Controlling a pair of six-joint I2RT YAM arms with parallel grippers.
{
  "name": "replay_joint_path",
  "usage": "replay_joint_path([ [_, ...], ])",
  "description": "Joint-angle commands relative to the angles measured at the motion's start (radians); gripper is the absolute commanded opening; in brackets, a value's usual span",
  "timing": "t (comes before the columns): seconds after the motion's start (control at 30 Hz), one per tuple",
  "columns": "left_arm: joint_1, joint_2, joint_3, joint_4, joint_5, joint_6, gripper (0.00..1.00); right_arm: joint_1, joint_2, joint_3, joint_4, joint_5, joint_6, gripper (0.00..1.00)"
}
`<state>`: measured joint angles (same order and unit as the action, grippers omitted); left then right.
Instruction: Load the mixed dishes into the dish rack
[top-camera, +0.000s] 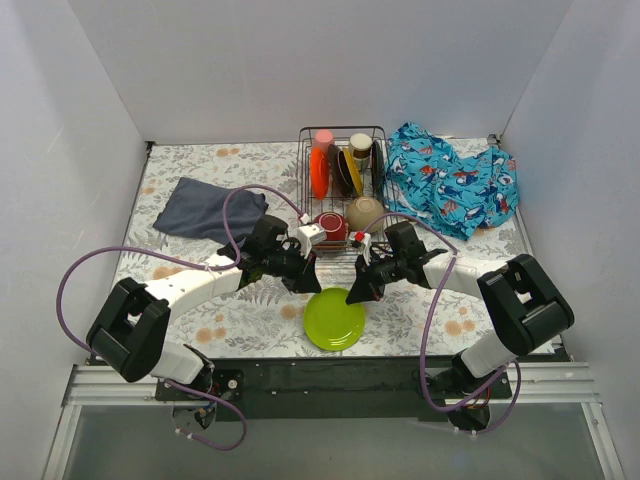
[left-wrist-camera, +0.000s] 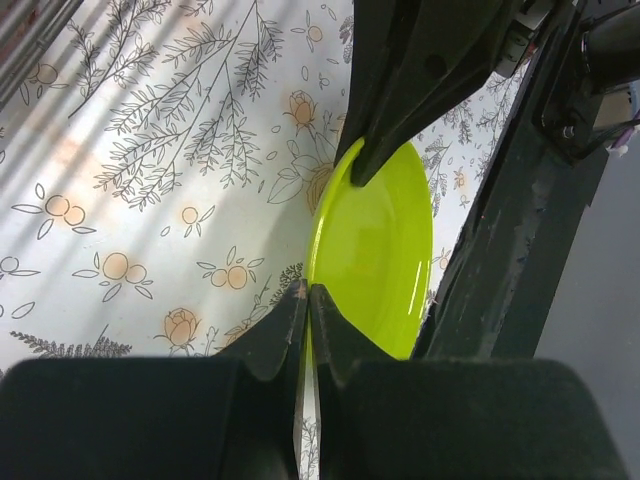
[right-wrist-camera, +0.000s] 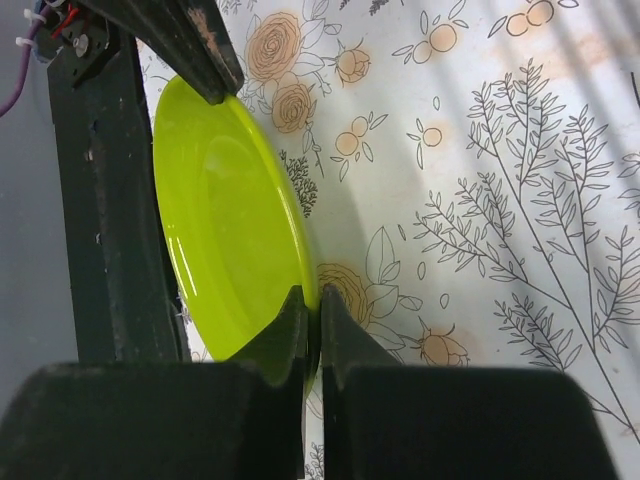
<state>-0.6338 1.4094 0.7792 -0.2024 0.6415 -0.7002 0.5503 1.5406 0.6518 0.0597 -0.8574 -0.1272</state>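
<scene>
Plate (left-wrist-camera: 375, 240) rim pinched, left gripper (left-wrist-camera: 305, 297), right gripper (right-wrist-camera: 312, 302)

You're working in a robot lab cell, not a home kitchen. Plain white panels (top-camera: 330, 60) box in the tabletop (top-camera: 200, 165) at its far, left and right edges. The dish rack (top-camera: 342, 190) sits on a floral cover. The left arm (top-camera: 190, 285) and right arm (top-camera: 480, 275) are bolted to an aluminium rail (top-camera: 100, 383) at the near edge.

The far rim of the green plate (top-camera: 334, 322) lies under the left gripper (top-camera: 302, 284) and right gripper (top-camera: 353, 295); in the wrist views, fingers (left-wrist-camera: 270, 340) hide part of that rim.
</scene>
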Motion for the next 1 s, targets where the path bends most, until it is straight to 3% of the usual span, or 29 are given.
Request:
replay_joint_path([
  [0.0, 0.008, -0.049, 0.052, 0.005, -0.071, 0.022, 0.07, -0.003, -0.040, 0.039, -0.014, -0.003, -0.006, 0.01],
  [0.17, 0.077, -0.052, 0.245, -0.032, -0.256, 0.053, 0.34, -0.024, -0.111, 0.084, -0.164, 0.009, -0.005, 0.01],
  [0.27, 0.166, -0.053, 0.319, 0.010, -0.356, 0.016, 0.40, -0.026, -0.151, 0.158, -0.280, 0.159, 0.032, 0.01],
  [0.33, 0.210, -0.044, 0.324, 0.044, -0.423, -0.016, 0.36, -0.026, -0.175, 0.210, -0.355, 0.210, 0.026, 0.01],
  [0.4, 0.265, -0.017, 0.312, 0.080, -0.532, -0.063, 0.04, -0.024, -0.194, 0.285, -0.373, 0.304, 0.047, 0.01],
  [0.43, 0.305, -0.004, 0.308, 0.083, -0.542, -0.121, 0.00, -0.024, -0.210, 0.308, -0.376, 0.349, 0.072, 0.01],
  [0.5, 0.333, 0.037, 0.302, 0.077, -0.536, -0.174, 0.00, -0.020, -0.230, 0.383, -0.373, 0.504, 0.142, 0.01],
  [0.63, 0.339, 0.101, 0.270, 0.121, -0.499, -0.252, 0.00, 0.003, -0.263, 0.482, -0.357, 0.624, 0.188, 0.01],
  [0.77, 0.327, 0.178, 0.269, 0.161, -0.438, -0.311, 0.00, 0.084, -0.258, 0.561, -0.356, 0.851, 0.239, 0.01],
  [0.8, 0.319, 0.184, 0.266, 0.173, -0.430, -0.312, 0.00, 0.109, -0.248, 0.581, -0.357, 1.033, 0.245, 0.01],
  [0.97, 0.249, 0.224, 0.276, 0.187, -0.372, -0.306, 0.00, 0.206, -0.172, 0.674, -0.304, 1.489, 0.228, 0.01],
])
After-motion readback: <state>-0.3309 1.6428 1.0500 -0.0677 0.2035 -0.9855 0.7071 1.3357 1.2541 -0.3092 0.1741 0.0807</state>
